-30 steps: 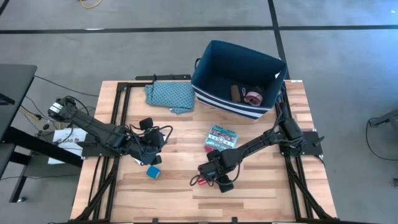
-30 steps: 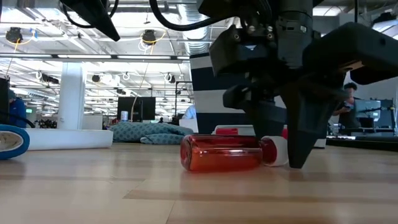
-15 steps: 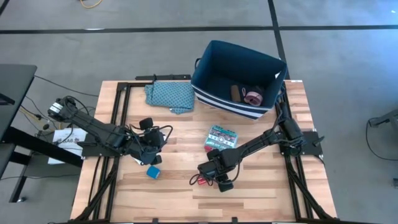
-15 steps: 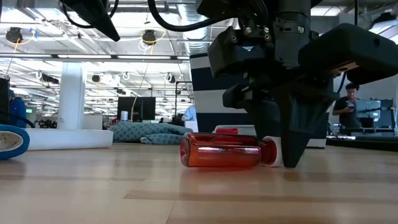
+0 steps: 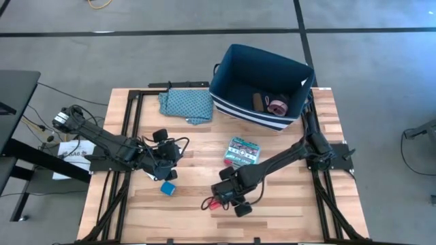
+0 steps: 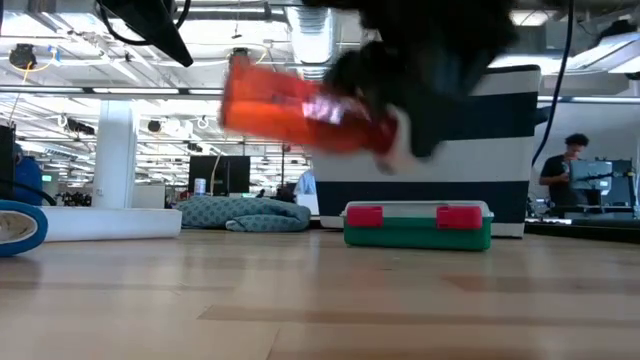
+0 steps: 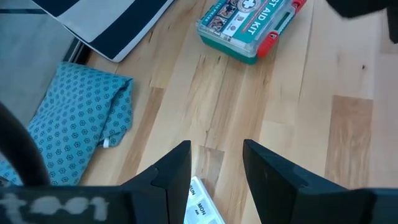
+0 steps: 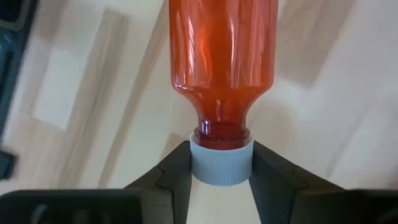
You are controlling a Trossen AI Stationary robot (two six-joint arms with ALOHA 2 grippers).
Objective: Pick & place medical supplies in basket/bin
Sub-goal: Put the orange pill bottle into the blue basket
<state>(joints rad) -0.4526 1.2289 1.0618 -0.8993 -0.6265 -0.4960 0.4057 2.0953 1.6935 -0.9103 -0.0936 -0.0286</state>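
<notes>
The red white-capped bottle [image 8: 224,56] hangs in the air under my right gripper [image 8: 221,155], near the table's near edge in the high view [image 5: 212,202]; the gripper is shut on it. In the low view the bottle [image 6: 300,105] shows tilted, high above the wood. My left gripper [image 7: 216,162] is open at the table's left [image 5: 165,163], over the blue-white pill organizer [image 7: 202,208], with the blue cube [image 5: 167,188] just nearer. The teal-red flat box [image 5: 242,151] lies flat mid-table. The navy bin [image 5: 235,61] holds the brown oblong [image 5: 259,102] and the pink roll [image 5: 276,106]. My right gripper pinches the bottle's white cap [image 8: 221,168] between its two fingers, one finger on each side of the cap. The bottle's body points away from the fingers. It is lifted clear of the table and tilted, its base end higher than the cap [image 6: 395,150].
The teal patterned folded cloth [image 5: 186,104] lies at the far left beside the bin. In the low view a white tube [image 6: 100,222] and a blue roll [image 6: 15,225] lie at the left. Bare wood spreads along the near edge. A person stands in the room behind [image 6: 572,170].
My right gripper has taken the bottle by its cap and risen, shifting a little toward the table's near left. The bottle, which lay on its side on the wood, is now lifted clear and tilted. The left arm has kept still.
</notes>
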